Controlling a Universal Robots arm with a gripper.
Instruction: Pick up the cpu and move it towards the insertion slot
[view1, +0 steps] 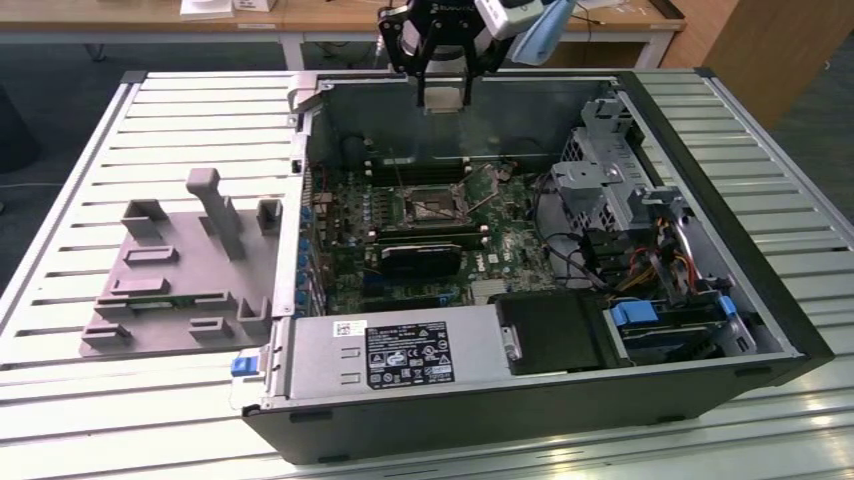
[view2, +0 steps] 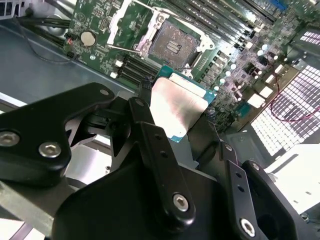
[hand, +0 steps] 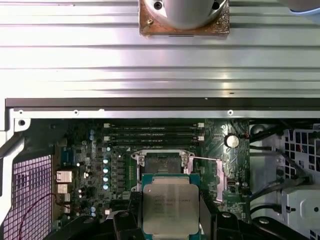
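a: how far along is it?

b: the pick-up looks done. in the second wrist view the gripper (view2: 192, 127) is clenched on the cpu (view2: 176, 107), black fingers (view2: 150, 145) pressing its edges, the silver top facing the camera and the green rim showing round it. the first wrist view agrees: the cpu (hand: 167, 207) sits between the gripper's dark links, clear of the board.

a: and the move towards the insertion slot?

b: under way, i'd judge, not finished. going left to right in the exterior view: the grey fixture plate (view1: 180, 270) lies on the bench (view1: 80, 200) at about 9 o'clock of the open computer case (view1: 534, 400), then the insertion slot (view1: 430, 205) on the motherboard, with the gripper (view1: 443, 75) up at 12 o'clock of it, above the case's far wall. in the first wrist view the insertion slot (hand: 162, 162) is at 12 o'clock of the cpu, its frame open and the socket bare; in the second wrist view the insertion slot (view2: 172, 45) is likewise uncovered. so the chip is held near and above it, apart from it.

a: anything you can't make out?

b: the cpu's lower edge is cut off by the bottom of the picture in the first wrist view. in the exterior view the chip itself shows between the fingertips, but how high it hangs over the socket i cannot tell.
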